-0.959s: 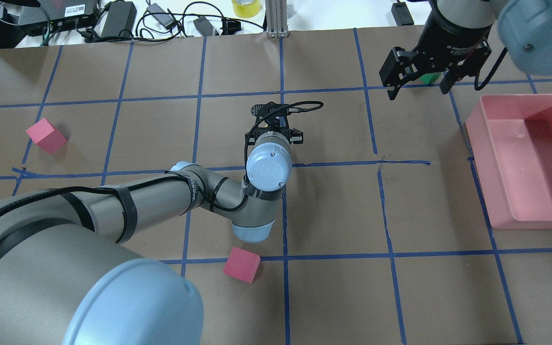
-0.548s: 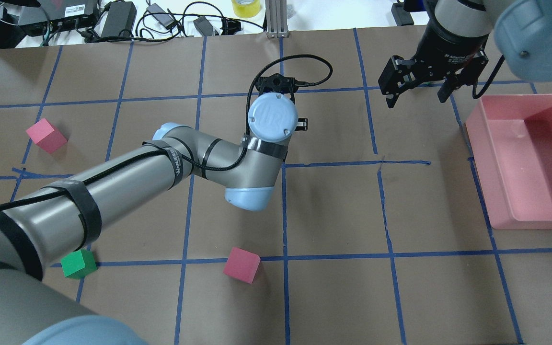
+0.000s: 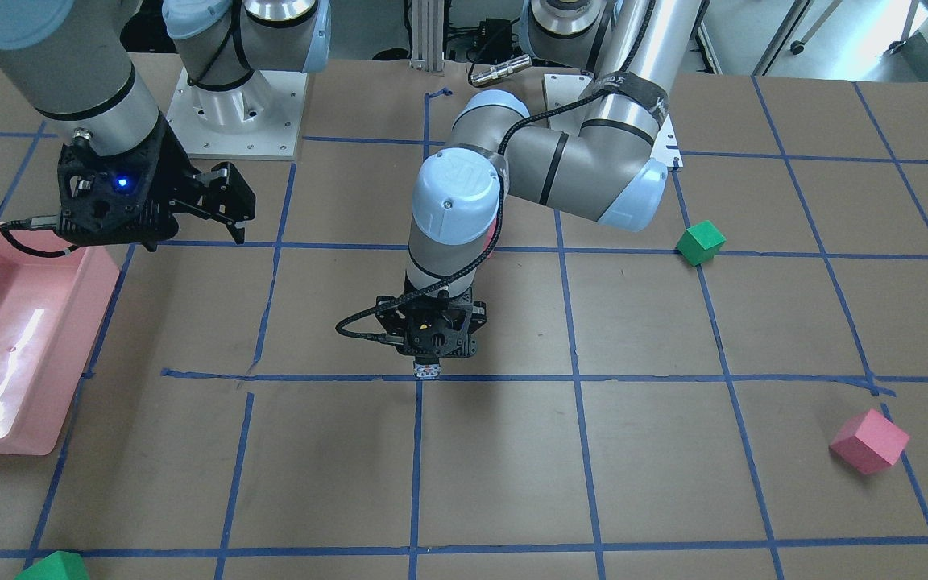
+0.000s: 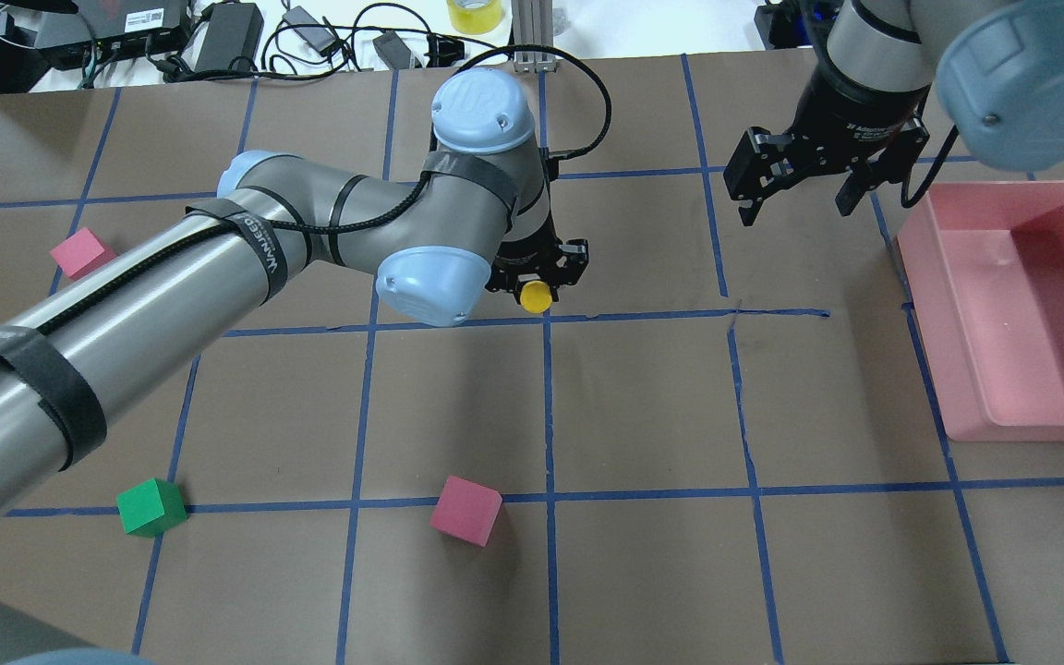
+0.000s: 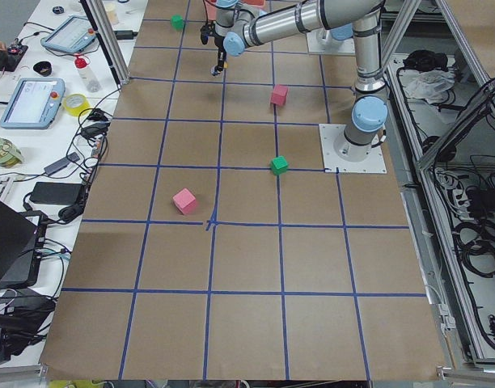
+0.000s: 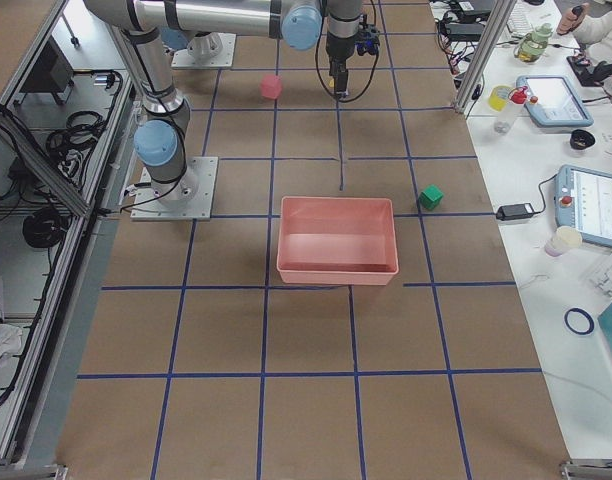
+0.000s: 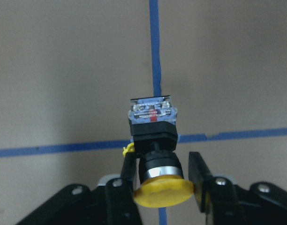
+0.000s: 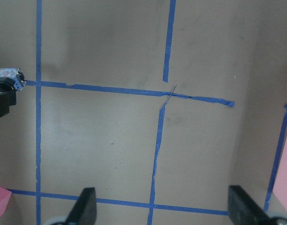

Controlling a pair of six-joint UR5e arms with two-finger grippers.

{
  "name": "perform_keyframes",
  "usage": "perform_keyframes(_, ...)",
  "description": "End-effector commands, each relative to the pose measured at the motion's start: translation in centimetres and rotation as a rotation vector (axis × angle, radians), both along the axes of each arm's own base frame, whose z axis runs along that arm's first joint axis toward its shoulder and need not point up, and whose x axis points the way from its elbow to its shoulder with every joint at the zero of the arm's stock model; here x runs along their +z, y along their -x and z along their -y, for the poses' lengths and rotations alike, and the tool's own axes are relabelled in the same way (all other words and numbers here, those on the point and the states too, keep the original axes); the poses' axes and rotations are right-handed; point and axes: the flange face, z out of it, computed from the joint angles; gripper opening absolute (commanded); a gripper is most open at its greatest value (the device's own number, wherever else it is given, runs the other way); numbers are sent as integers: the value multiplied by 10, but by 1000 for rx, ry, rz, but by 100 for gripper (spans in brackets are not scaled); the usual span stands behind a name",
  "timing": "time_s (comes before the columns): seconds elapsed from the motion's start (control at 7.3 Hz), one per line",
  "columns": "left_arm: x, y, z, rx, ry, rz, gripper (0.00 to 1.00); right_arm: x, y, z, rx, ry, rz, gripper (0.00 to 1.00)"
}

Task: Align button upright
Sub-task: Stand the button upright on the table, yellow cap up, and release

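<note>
The button (image 4: 537, 296) has a round yellow cap, a black collar and a black-and-silver block base. My left gripper (image 4: 541, 270) is shut on its collar near the table's middle, over a blue tape line. In the left wrist view the fingers (image 7: 196, 168) flank the button (image 7: 152, 133), cap toward the camera and base away, so it is tilted, not upright. The front view shows its silver base (image 3: 427, 370) under the left gripper (image 3: 430, 353), well above the table. My right gripper (image 4: 795, 208) is open and empty above the table at the far right.
A pink bin (image 4: 934, 323) stands at the right edge. Pink cubes (image 4: 465, 510) (image 4: 81, 251) and a green cube (image 4: 151, 507) lie on the left and near side. Another green cube (image 6: 431, 196) sits beyond the bin. Cables and power bricks line the far edge.
My left arm has swung and its wrist has turned, so the forearm now lies further back and the yellow cap shows below the gripper. My right gripper has drifted slightly down and toward the near side.
</note>
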Motion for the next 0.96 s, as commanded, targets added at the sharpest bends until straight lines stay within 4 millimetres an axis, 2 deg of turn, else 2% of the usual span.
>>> perform_keyframes(0.0, 6, 0, 26, 204, -218, -70, 0, -2, -1, -1, -9, -7, 1, 100)
perform_keyframes(0.14, -6, -17, 50, 290, -311, -150, 0, 4, 0, -3, -15, -5, 1, 100)
perform_keyframes(0.27, -35, -33, 64, 356, -367, -144, 0, 9, -2, -2, -14, 7, 13, 100)
perform_keyframes(0.41, -49, -35, 72, 411, -402, -156, 0, 10, -5, -6, -25, -13, 40, 100)
perform_keyframes(0.55, -52, -35, 77, 432, -410, -152, 0, 15, -5, -15, -50, -35, 36, 100)
perform_keyframes(0.82, -61, -35, 77, 442, -425, -146, 0, 15, -5, -16, -50, -36, 36, 100)
